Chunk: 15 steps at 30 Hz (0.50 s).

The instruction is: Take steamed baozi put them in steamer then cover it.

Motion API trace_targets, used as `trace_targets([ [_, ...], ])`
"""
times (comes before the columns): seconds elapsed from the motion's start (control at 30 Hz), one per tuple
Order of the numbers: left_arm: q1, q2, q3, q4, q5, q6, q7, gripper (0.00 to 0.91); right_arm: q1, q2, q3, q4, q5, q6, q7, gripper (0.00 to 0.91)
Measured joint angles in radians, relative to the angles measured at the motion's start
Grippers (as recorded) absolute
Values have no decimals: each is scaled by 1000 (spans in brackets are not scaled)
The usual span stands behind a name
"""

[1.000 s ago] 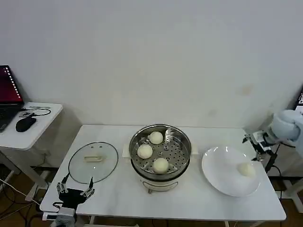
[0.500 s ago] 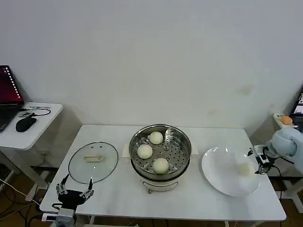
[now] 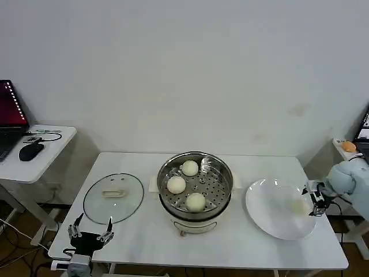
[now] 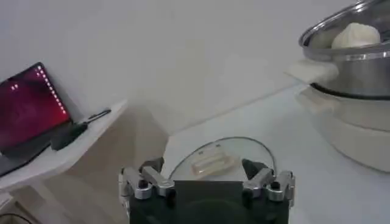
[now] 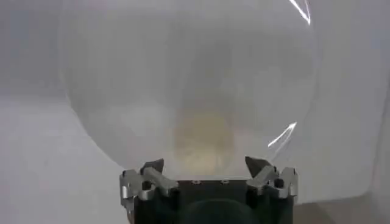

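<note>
The steamer (image 3: 196,209) stands mid-table with three baozi on its perforated tray: one at the back (image 3: 189,168), one on the left (image 3: 176,184), one at the front (image 3: 196,201). A fourth baozi (image 3: 296,206) (image 5: 204,137) lies on the white plate (image 3: 271,216), on its right part. My right gripper (image 3: 315,199) (image 5: 205,169) is open at the plate's right edge, low, with the bun just ahead of its fingertips. The glass cover (image 3: 113,198) (image 4: 220,159) lies flat left of the steamer. My left gripper (image 3: 91,234) (image 4: 206,171) hangs open at the front left edge, just short of the cover.
A side table (image 3: 43,151) at the left carries a laptop (image 3: 10,115) and a mouse (image 3: 30,151). An orange thing (image 3: 348,146) lies on a shelf at the right edge. Bare tabletop (image 3: 230,245) runs in front of the steamer and plate.
My right gripper has come down and in toward the plate's right edge, closing on the bun. The left arm, the cover and the steamer have stayed put.
</note>
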Motion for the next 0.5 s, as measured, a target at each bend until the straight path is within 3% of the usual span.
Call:
trace_targets([
  [0.27, 3, -4, 1, -4, 2, 0, 0, 907, -14, 30, 14, -34, -3, -15, 1, 595],
  [0.5, 7, -4, 3, -11, 6, 0, 0, 907, -5, 28, 8, -30, 10, -28, 0, 584],
])
